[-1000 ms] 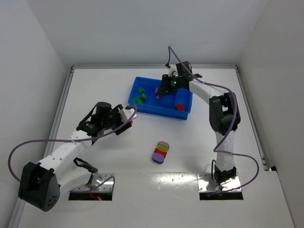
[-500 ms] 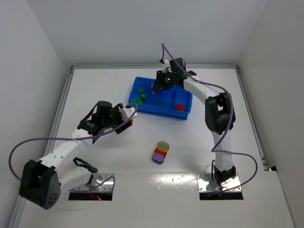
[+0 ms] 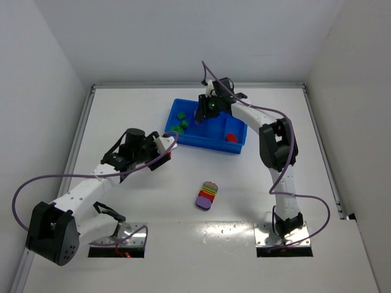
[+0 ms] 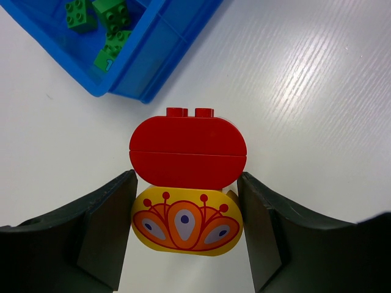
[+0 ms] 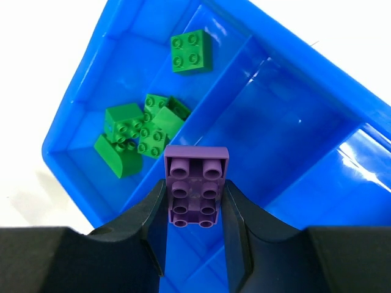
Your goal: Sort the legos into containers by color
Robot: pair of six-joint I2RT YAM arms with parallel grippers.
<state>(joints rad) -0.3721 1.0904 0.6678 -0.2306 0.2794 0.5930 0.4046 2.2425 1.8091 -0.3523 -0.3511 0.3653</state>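
Note:
My right gripper [image 5: 195,186] is shut on a purple lego [image 5: 195,177], held over the blue tray [image 5: 324,73] above the divider between the compartment with several green legos [image 5: 137,131] and the bare one beside it. In the top view the right gripper [image 3: 205,113] hangs over the tray's [image 3: 204,145] left half. My left gripper [image 4: 186,201] is shut on a clump: red legos [image 4: 188,149] stacked on a yellow patterned brick [image 4: 183,229]. It hovers over the table just near-left of the tray corner [image 4: 165,61]. A multicoloured clump [image 3: 207,195] lies on the table.
A red lego [image 3: 231,137] lies in the tray's right-hand compartment. The left gripper [image 3: 164,151] sits close to the tray's front-left corner. White walls enclose the table on three sides.
The right arm has carried the purple lego leftward over the tray, from the middle toward the green compartment. The left arm has stayed put with its clump.

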